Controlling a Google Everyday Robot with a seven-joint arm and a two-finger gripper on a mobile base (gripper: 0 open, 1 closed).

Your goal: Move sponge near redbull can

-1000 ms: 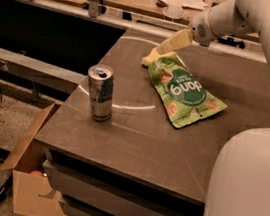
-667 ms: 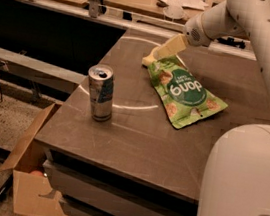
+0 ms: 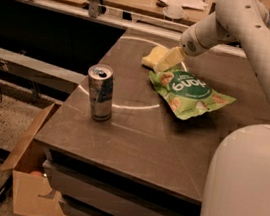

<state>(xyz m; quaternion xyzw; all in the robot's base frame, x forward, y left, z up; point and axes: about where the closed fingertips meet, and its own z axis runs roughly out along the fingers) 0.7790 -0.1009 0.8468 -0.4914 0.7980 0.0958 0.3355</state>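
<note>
Pale yellow sponge point(image 3: 151, 57) lies flat on the far part of the brown table point(image 3: 146, 137), at the far-left corner of the green snack bag point(image 3: 191, 89). Gripper point(image 3: 166, 64) sits right at the sponge's right end, tip down on it or just over it; contact looks likely but is not certain. The gripper covers the sponge's right part, so only the left part shows. Whether the gripper is spread or clamped on the sponge cannot be told.

White arm point(image 3: 247, 31) comes in from the far right, slopes down and to the left over the table, wrist bent so the gripper points down-left toward the table top. The robot's white body point(image 3: 243, 192) fills the near right corner.

Sponge's visible part seems to run from near-left to far-right, but its long axis is unsure with one end hidden. Redbull can point(image 3: 100, 92) stands upright near the table's left edge, long axis vertical, pull-tab top up. Can is well apart from the sponge, nearer and to the left of it. Snack bag lies bent and partly raised off the table to the right of the can, apart from it, long axis running from far-left to near-right.

Open cardboard box point(image 3: 25, 184) sits on the floor at near left, below the table edge.
</note>
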